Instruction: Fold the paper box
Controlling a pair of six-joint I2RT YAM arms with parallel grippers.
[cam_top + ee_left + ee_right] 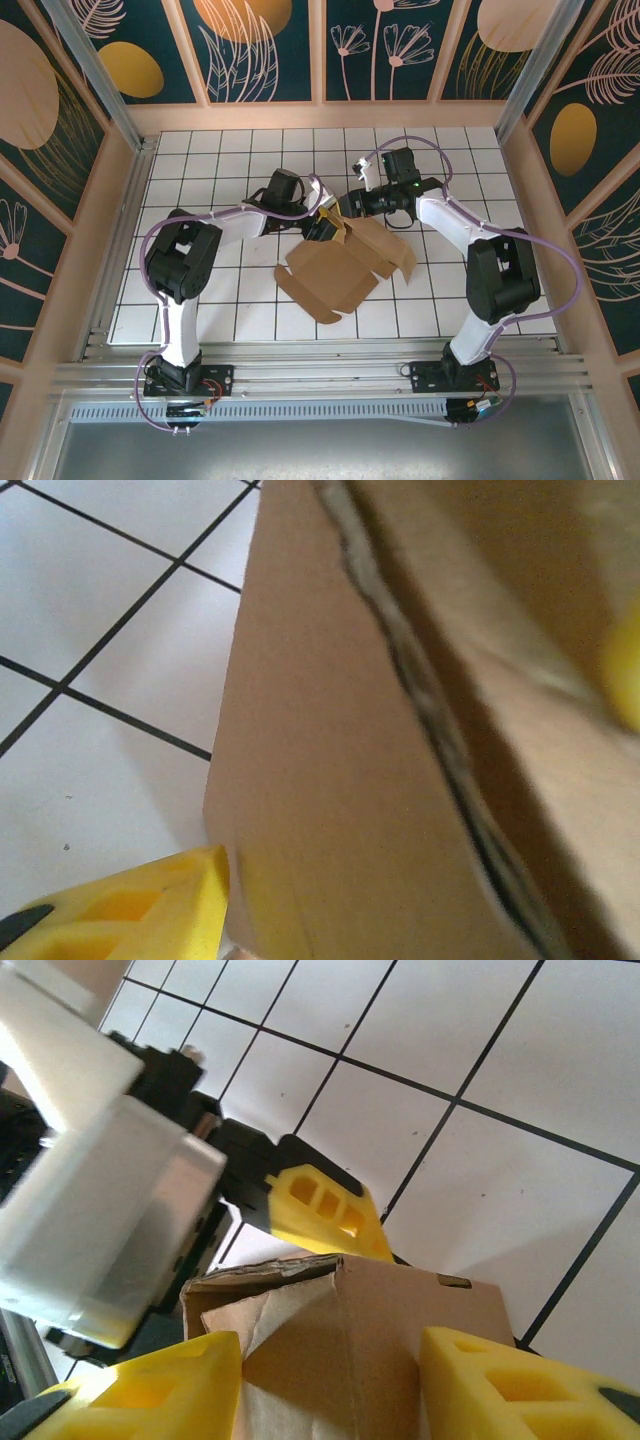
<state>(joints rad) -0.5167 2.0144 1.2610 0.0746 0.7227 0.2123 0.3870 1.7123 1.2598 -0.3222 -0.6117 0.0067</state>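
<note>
On the white gridded table (pixel 200 160), right gripper (pixel 330 1345) is part open at the paper box (pixel 345 265); left gripper (pixel 321 228) unclear.

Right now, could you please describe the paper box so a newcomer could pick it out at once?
Look at the white tiled table with black grid lines. Near its middle lies the paper box, a flat brown die-cut cardboard sheet with flaps, its far edge folded up. It is the only brown thing on the white tiles.

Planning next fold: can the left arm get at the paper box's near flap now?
Probably yes: the near flap lies flat with nothing on it, but the left gripper is occupied at the far edge of the paper box.
</note>
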